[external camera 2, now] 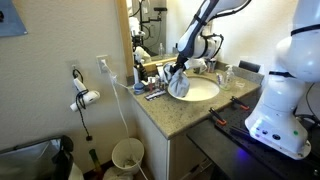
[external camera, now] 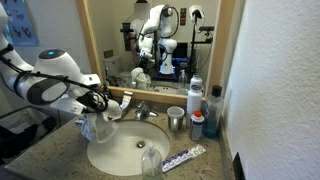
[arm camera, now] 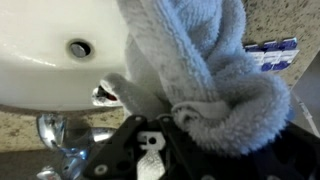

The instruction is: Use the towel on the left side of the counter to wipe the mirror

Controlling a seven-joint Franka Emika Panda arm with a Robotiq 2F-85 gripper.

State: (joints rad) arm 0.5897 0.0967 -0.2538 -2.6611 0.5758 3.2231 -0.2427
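A soft grey terry towel (arm camera: 215, 90) is pinched, bunched, in the gripper (external camera: 97, 108) and hangs above the white oval sink (external camera: 125, 152), below the wood-framed mirror (external camera: 160, 35). It is judged light, limp and compliant, best gripped at a thick fold. No lettering on the blue-and-white tube (external camera: 183, 157) can be read.

Fingers (arm camera: 122, 140) half-buried under towel (arm camera: 200, 60)

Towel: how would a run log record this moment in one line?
end effector: shut on fluffy grey terry towel | towel: hanging over white oval sink | wood-framed mirror: not yet touched
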